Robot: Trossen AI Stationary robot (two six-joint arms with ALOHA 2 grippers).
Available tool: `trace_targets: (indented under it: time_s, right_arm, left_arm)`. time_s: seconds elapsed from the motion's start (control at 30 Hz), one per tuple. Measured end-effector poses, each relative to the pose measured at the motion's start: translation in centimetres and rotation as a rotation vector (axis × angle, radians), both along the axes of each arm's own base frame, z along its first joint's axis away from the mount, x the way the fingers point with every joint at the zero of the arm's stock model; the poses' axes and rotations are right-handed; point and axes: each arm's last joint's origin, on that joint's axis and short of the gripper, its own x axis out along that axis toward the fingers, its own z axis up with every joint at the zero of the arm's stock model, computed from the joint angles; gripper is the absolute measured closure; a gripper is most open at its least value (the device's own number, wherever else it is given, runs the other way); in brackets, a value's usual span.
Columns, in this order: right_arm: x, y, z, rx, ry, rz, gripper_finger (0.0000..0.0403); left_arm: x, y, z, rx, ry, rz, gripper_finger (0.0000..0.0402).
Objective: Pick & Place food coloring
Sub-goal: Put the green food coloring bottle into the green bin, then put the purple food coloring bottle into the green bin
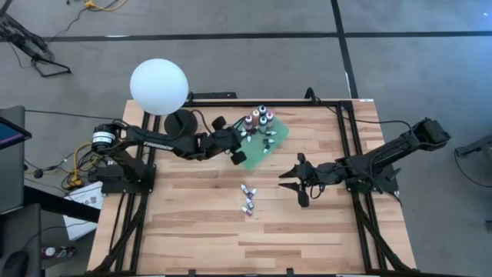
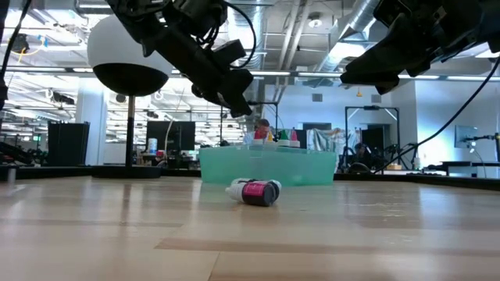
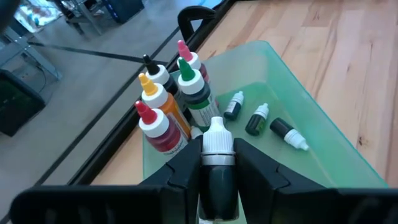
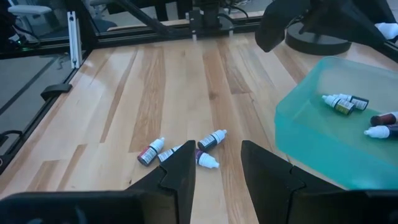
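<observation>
Left gripper (image 3: pixel 217 165) clamps a dark white-capped dropper bottle (image 3: pixel 217 163) over the green tray (image 3: pixel 323 146); right gripper (image 4: pixel 217 165) stands open, empty; we judge such bottles light, rigid, slippery, best pinched mid-body.

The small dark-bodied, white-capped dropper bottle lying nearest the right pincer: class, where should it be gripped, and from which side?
Grip the dark-bodied dropper bottle across its round body, coming straight down with fingers either side of its length. It lies flat on the wooden table; the cap end narrows.

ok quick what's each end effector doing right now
left end effector: closed on a dark dropper bottle with a white cap, over the green tray.
right end effector: open, holding nothing.
</observation>
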Motion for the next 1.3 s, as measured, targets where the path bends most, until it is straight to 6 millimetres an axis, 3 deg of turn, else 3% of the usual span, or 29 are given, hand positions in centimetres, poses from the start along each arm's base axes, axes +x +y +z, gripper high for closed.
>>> trace_targets:
  time_s: [0.37, 0.97, 1.13, 1.3]
  right_arm:
    - [0.0, 0.0, 0.0, 0.0, 0.0, -0.001, 0.0282]
    - [0.0, 0.0, 0.0, -0.001, -0.001, -0.003, 0.0282]
    - [0.0, 0.0, 0.0, -0.001, 0.0, -0.004, 0.0282]
    - [0.0, 0.0, 0.0, -0.002, 0.003, -0.003, 0.0282]
  left_arm:
    - [0.0, 0.2, -0.1, -0.024, 0.003, -0.021, 0.0324]
    - [-1.0, 2.9, -0.6, -0.103, 0.021, 0.074, 0.0288]
    - [-0.6, 2.1, -0.5, -0.111, 0.014, -0.004, 0.0288]
    - [-0.2, -0.1, -0.1, -0.065, 0.031, -0.112, 0.0288]
